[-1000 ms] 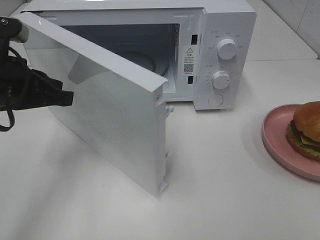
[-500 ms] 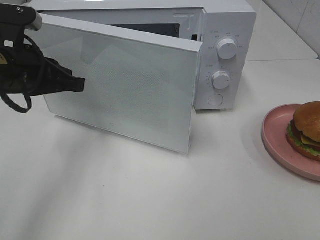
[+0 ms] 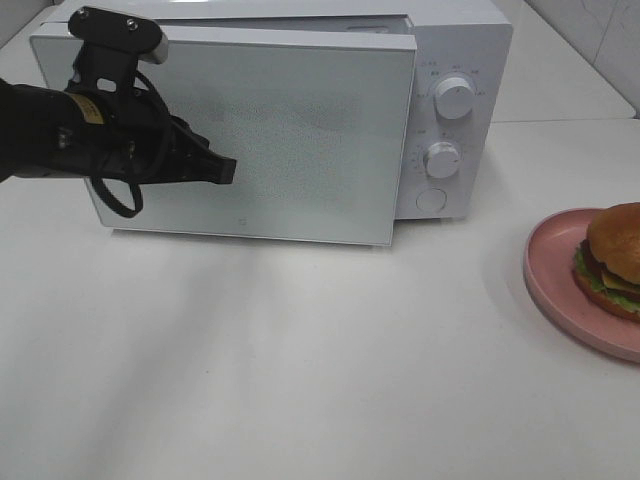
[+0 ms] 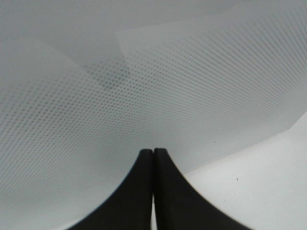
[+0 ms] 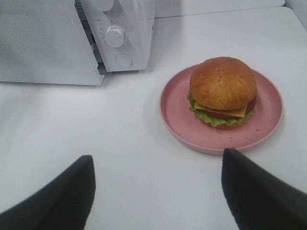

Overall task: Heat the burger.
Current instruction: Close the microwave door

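Note:
The burger [image 3: 615,255] with its golden-brown bun lies on a pink plate [image 3: 550,285] at the right edge of the table. The right wrist view shows the burger [image 5: 223,91] on the plate [image 5: 175,122] ahead of my right gripper [image 5: 158,155], whose jaws stand wide open and empty above the table. The white microwave [image 3: 455,40] stands at the back. Its door [image 3: 310,150] is swung almost shut, a slight gap left at its free edge. My left gripper [image 3: 228,170] is shut, its tip against the door's front [image 4: 192,96], fingers together [image 4: 153,152].
Two round knobs [image 3: 455,98] [image 3: 441,158] and a button sit on the microwave's right panel. White tabletop [image 3: 320,380] stretches in front of the microwave and left of the plate. A tiled wall rises at the far right.
The microwave door has swung from wide open to almost shut. My left gripper moved right and toward the microwave with it. The burger and plate have not moved.

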Motion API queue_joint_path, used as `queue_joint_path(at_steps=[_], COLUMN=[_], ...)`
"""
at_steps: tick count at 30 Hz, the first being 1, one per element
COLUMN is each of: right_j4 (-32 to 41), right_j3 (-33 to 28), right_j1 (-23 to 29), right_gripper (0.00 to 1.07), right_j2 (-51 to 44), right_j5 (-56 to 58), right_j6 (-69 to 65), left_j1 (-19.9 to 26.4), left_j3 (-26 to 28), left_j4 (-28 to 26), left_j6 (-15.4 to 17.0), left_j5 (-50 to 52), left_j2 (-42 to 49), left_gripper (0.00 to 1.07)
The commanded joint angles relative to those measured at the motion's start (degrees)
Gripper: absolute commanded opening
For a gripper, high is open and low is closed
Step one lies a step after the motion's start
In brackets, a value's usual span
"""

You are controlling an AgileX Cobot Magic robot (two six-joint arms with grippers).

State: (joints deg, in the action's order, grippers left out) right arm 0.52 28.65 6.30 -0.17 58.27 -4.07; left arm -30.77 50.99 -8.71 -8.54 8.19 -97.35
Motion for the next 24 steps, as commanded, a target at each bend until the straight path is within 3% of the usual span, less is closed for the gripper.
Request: queue_joint_path(at_steps=[1,24], right_j4=[0.34,0.34], right_j3=[-0.11,-0.11], right_j1=[-0.34,-0.34], right_gripper=[0.69,0.69], right_j2=[-1.6,-1.6], right_j5=[-0.74,-0.74], right_j6=[0.86,0.86], left_j1=[-0.92,-5.44], left_j3=[2.18,23.15], left_j4=[0.23,4.93], left_j6=[0.29,0.29], left_j5=[0.86,-2.23], left_j2=[-1.6,-15.3], left_gripper=[0.0,0.0])
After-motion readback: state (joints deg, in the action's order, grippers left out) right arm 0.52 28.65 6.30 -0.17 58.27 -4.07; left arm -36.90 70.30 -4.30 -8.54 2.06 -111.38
